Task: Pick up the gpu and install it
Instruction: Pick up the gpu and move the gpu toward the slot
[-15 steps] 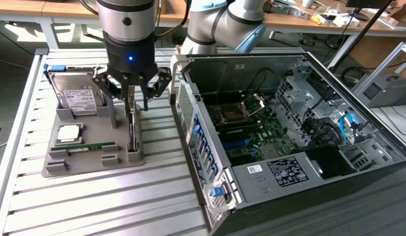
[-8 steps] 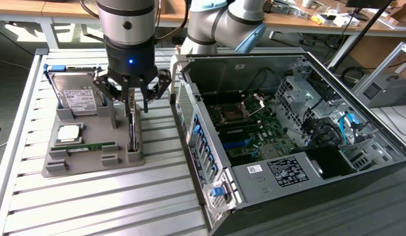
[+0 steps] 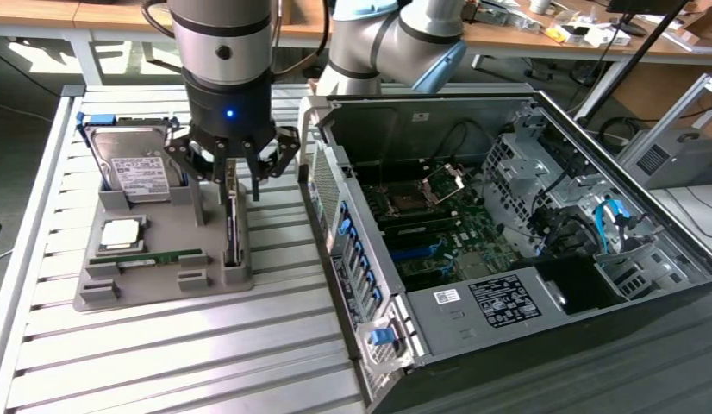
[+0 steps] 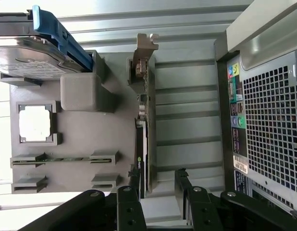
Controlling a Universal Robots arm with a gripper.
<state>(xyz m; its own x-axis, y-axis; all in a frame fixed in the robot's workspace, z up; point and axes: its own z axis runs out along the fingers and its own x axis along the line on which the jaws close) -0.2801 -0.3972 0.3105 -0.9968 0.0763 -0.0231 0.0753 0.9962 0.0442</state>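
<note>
Open hand over the gpu
The hand hung with fingers spread apart directly above the gpu, which stood on edge in the grey tray.

Item: one arm, wrist vertical, directly above the gpu. Its gripper points downward, jaws spread wide, fingers straddling the gpu's top edge, nothing held.

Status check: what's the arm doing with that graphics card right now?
Open gripper poised above the graphics card. Card standing on edge in the gray tray, not gripped. Nothing blocking it; open computer case alongside.
</note>
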